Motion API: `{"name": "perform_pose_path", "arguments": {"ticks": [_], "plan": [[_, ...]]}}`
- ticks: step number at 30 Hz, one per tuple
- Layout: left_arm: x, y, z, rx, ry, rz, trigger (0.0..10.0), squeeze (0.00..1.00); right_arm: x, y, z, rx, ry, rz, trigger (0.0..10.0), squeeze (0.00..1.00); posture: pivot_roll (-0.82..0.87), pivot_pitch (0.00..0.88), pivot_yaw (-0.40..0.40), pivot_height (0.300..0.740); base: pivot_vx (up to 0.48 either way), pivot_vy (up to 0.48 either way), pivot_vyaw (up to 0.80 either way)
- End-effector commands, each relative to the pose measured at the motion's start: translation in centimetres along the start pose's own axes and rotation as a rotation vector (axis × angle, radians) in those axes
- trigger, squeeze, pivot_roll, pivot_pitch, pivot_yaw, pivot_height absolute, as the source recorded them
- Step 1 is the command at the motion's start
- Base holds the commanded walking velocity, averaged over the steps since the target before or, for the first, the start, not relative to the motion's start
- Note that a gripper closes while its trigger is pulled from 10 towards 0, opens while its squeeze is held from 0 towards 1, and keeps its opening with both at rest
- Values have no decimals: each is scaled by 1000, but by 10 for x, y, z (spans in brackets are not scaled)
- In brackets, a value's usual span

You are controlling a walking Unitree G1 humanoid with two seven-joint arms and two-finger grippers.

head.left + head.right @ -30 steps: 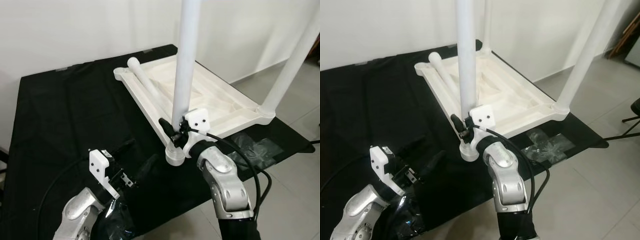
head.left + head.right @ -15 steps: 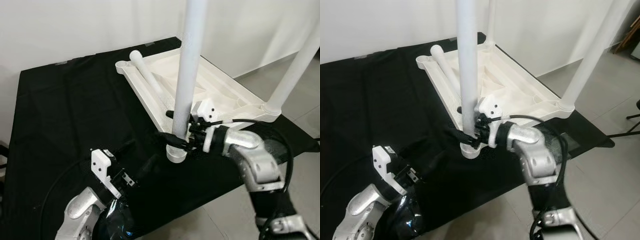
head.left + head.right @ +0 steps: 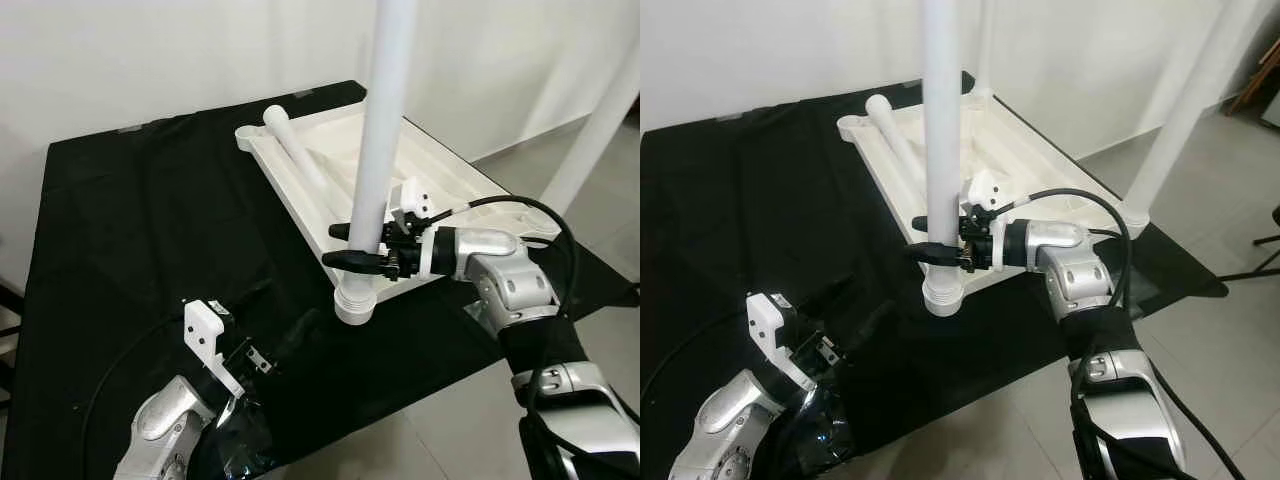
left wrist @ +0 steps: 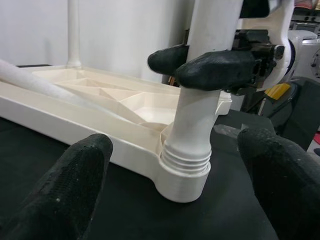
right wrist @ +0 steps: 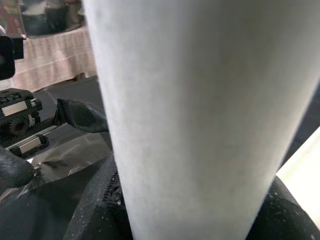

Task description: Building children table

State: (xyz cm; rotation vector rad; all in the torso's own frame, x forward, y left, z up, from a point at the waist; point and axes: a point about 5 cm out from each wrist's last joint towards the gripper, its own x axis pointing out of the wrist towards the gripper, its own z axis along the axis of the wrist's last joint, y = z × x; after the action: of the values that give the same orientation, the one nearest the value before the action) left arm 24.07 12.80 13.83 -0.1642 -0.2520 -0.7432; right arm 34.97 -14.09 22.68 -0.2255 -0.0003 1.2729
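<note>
A: Where's the upturned white tabletop (image 3: 440, 185)?

B: On our black cloth (image 3: 140, 230). At its near corner the right gripper (image 3: 345, 247) clamps the upright leg (image 3: 385, 120), probably to screw it in; left gripper (image 3: 285, 320) waits, spread wide.

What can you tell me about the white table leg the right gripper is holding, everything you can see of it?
The table leg is a smooth white tube, plastic by its look, standing upright. Its ribbed lower end sits in the round corner socket of the upturned white tabletop, which lies on a black cloth. The right gripper clamps it from the side just above the socket, one black finger on each side.
</note>
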Motion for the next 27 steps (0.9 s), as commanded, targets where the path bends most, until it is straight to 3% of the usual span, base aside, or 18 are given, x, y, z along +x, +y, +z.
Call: {"name": "perform_pose_path", "arguments": {"ticks": [1, 6, 8, 10, 11, 12, 13, 14, 15, 17, 23, 24, 25, 26, 27], "plan": [[-2, -1, -2, 6, 10, 2, 10000, 0, -1, 5, -10, 19, 6, 33, 0, 0, -15, 140, -16, 740, 0, 0, 0], [-3, -1, -2, 5, 9, 2, 10000, 0, -7, 11, -19, 21, 4, -48, 0, 0, -27, 149, -18, 740, 0, 0, 0], [-4, 0, -1, 6, 9, 4, 10000, 0, -2, 22, -30, 76, -6, -176, 0, 0, -38, 155, -19, 740, 0, 0, 0], [-5, 2, 0, 6, 9, 6, 10000, 0, 16, 42, -54, 190, -22, -442, 0, 0, -53, 164, -7, 740, 0, 0, 0], [-5, 2, 0, 6, 9, 6, 10000, 0, 16, 42, -54, 190, -22, -442, 0, 0, -53, 164, -7, 740, 0, 0, 0], [-5, 2, 0, 6, 9, 7, 10000, 0, 20, 47, -60, 221, -26, -526, 0, 0, -53, 164, -7, 740, 0, 0, 0], [-5, 3, 0, 5, 10, 6, 10000, 0, 24, 59, -74, 339, -47, -705, 0, 0, -60, 168, 0, 740, 0, 0, 0], [-5, 3, 0, 5, 10, 6, 10000, 0, 24, 59, -74, 339, -47, -705, 0, 0, -60, 168, 0, 740, 0, 0, 0], [-5, 5, 0, 3, 13, 2, 10000, 0, 36, 80, -73, 178, 42, -748, 0, 0, -77, 171, 10, 740, 0, 0, 0], [-5, 6, 0, 1, 15, 0, 10000, 0, 40, 81, -69, 153, 27, -730, 0, 0, -95, 166, 19, 740, 0, 0, 0], [-4, 7, 0, -9, 16, -3, 10000, 0, 36, 75, -82, 290, 37, -748, 0, 0, -63, 160, 1, 740, 0, 0, 0], [-4, 7, 0, -4, 16, 6, 10000, 0, 38, 80, -81, 301, 48, -754, 1373, 0, -62, 161, 7, 740, 0, 0, 0], [-5, 7, 0, -3, 16, 10, 10000, 0, 39, 82, -79, 299, 46, -761, 1373, 0, -62, 161, 8, 740, 0, 0, 0], [-5, 7, 0, -3, 15, 12, 10000, 0, 38, 81, -77, 337, 18, -761, 10000, 0, -60, 160, 9, 740, 0, 0, 0], [-5, 7, 0, -3, 15, 12, 10000, 0, 38, 81, -77, 337, 18, -761, 10000, 0, -60, 160, 9, 740, 0, 0, 0]]}}
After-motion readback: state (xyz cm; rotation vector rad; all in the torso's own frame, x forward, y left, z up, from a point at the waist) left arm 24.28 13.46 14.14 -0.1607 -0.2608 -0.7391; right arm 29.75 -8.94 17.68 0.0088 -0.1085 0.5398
